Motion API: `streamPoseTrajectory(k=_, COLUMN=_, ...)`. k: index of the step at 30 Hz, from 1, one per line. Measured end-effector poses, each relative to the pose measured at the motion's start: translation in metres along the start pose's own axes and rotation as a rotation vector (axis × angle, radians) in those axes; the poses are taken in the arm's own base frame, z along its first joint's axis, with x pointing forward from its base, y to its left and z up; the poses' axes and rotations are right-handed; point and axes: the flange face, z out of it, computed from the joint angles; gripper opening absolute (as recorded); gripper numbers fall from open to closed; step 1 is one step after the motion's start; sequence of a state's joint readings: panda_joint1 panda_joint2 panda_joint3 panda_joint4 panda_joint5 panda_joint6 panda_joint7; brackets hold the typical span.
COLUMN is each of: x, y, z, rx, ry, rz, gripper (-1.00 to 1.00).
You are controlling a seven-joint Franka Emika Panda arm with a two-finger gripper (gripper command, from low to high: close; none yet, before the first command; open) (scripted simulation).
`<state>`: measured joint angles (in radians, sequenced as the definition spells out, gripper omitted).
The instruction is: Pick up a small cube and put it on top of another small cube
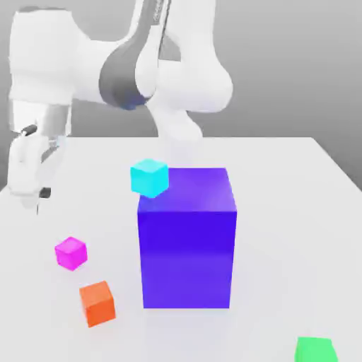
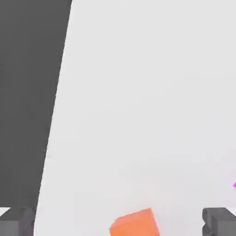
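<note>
None of the task is judged complete: the small magenta cube (image 1: 71, 253) rests on the surface (image 1: 283, 184), well to the exterior view's left of the big blue-purple block (image 1: 187, 240), stacked on nothing. The pincer (image 1: 39, 201) hangs wide and empty, farther from that block than the magenta cube. Grasp, lift and placement all remain. An orange cube (image 1: 97, 302) lies near the block's lower corner. No containers are present.
</note>
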<state>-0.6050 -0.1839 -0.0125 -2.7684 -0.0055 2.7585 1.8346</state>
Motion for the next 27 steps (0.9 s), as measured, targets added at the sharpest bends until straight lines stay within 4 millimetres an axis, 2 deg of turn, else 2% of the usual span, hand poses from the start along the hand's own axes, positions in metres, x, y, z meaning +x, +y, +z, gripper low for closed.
streamPoseTrajectory(k=5, x=0.064, y=0.043, z=0.064, rx=-0.118, ry=0.061, rz=0.358, gripper=0.00)
streamPoseTrajectory(k=7, x=0.080, y=0.056, z=0.084, rx=-0.145, ry=0.078, rz=0.450, gripper=0.00)
streamPoseTrajectory(k=13, x=0.079, y=0.068, z=0.135, rx=-0.155, ry=0.083, rz=0.457, gripper=0.00)
streamPoseTrajectory(k=14, x=0.080, y=0.070, z=0.143, rx=-0.155, ry=0.083, rz=0.457, gripper=-1.00)
streamPoseTrajectory(k=21, x=0.079, y=0.070, z=0.144, rx=-0.153, ry=0.082, rz=0.457, gripper=-1.00)
streamPoseTrajectory(k=27, x=0.077, y=0.062, z=0.100, rx=-0.153, ry=0.081, rz=0.457, gripper=-1.00)
